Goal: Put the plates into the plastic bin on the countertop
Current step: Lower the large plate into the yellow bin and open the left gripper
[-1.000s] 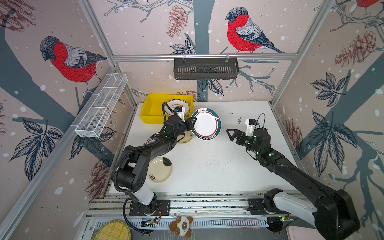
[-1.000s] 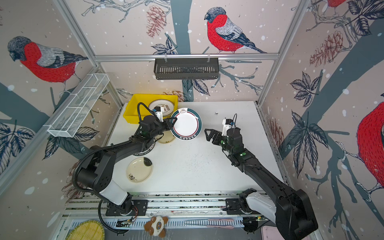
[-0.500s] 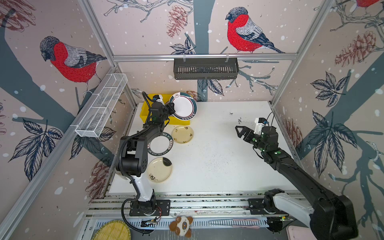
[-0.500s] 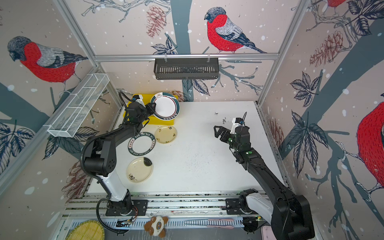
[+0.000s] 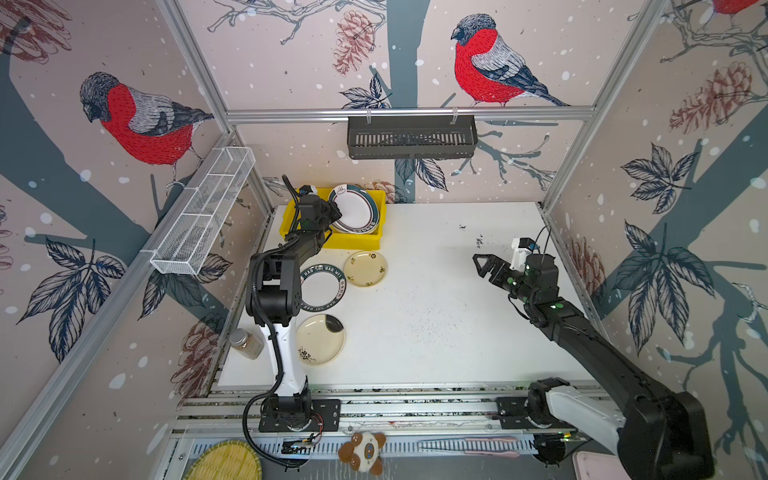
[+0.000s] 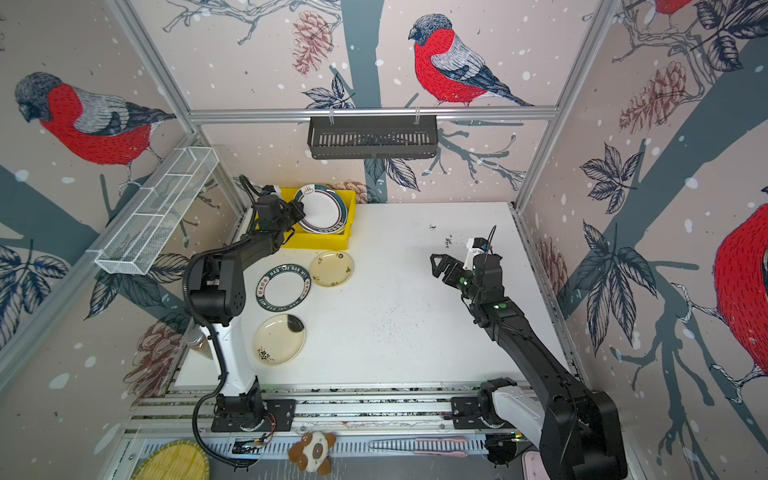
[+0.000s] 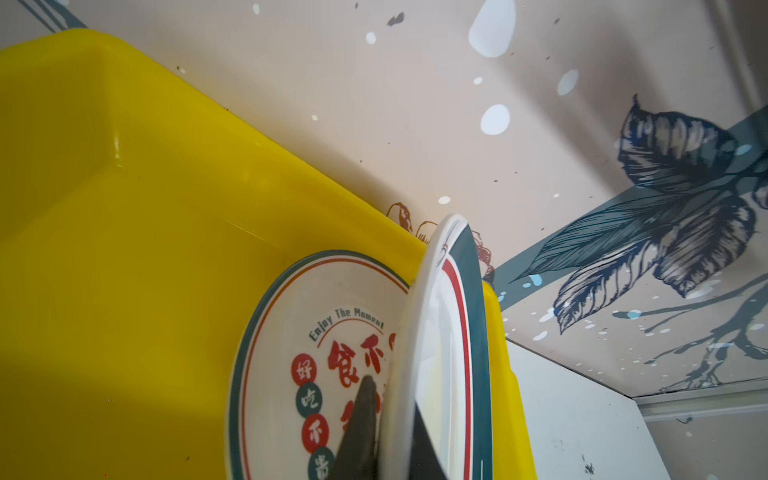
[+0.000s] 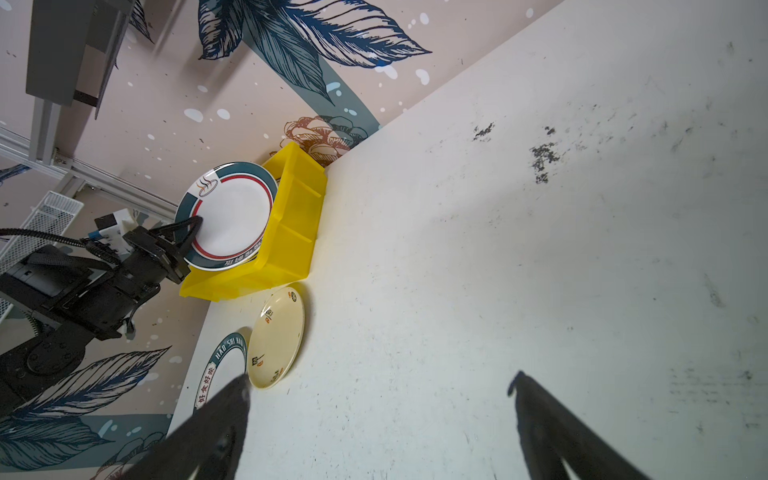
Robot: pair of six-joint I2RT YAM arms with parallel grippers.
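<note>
Left gripper point(image 5: 335, 213) pinches the rim of a green-rimmed plate point(image 5: 356, 208), tilted over the yellow plastic bin point(image 5: 358, 242). A red-lettered plate point(image 7: 316, 353) lies inside.

Risk: if let go at this tilt, it may clack onto that plate or catch the bin's rim and tip out.

On the countertop point(image 5: 436, 311):
- black-rimmed lettered plate point(image 5: 324, 286)
- small cream plate point(image 5: 365, 269)
- dark-patched cream plate point(image 5: 320, 339)

Right gripper point(image 5: 478, 266) hovers with jaws spread, empty.

Left gripper point(image 5: 336, 212) clamped on plate point(image 5: 358, 208) rim, arm extended far; right gripper point(image 5: 481, 266) spread wide, hovering.
</note>
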